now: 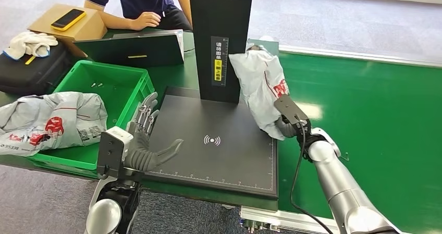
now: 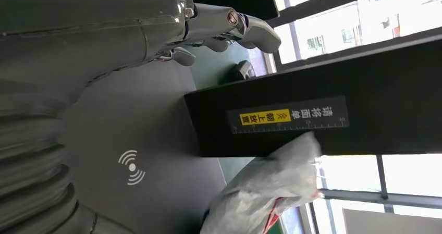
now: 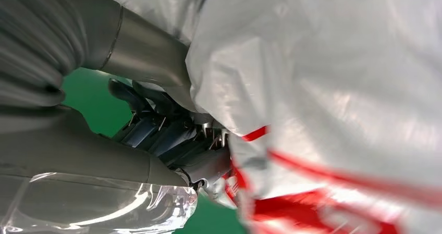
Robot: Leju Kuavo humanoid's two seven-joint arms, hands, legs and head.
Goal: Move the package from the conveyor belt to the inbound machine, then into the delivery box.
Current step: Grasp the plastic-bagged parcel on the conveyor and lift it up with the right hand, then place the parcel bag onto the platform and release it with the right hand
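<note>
A white plastic package [image 1: 259,85] with red print hangs upright at the right edge of the black scanner plate [image 1: 213,156], beside the black post [image 1: 219,41]. My right hand [image 1: 287,123] grips its lower end; the right wrist view shows the fingers [image 3: 172,140] wrapped into the package [image 3: 333,88] folds. My left hand [image 1: 147,140] hovers open over the plate's left edge, fingers spread and holding nothing. The left wrist view shows that hand [image 2: 156,25], the plate [image 2: 146,140], the post [image 2: 312,109] and the package [image 2: 266,192].
A green crate [image 1: 104,88] left of the plate holds another white package [image 1: 49,119]. The green conveyor belt [image 1: 365,119] runs on the right. A person [image 1: 146,4] sits behind, near a dark laptop [image 1: 130,49] and a cardboard box with a phone [image 1: 68,19].
</note>
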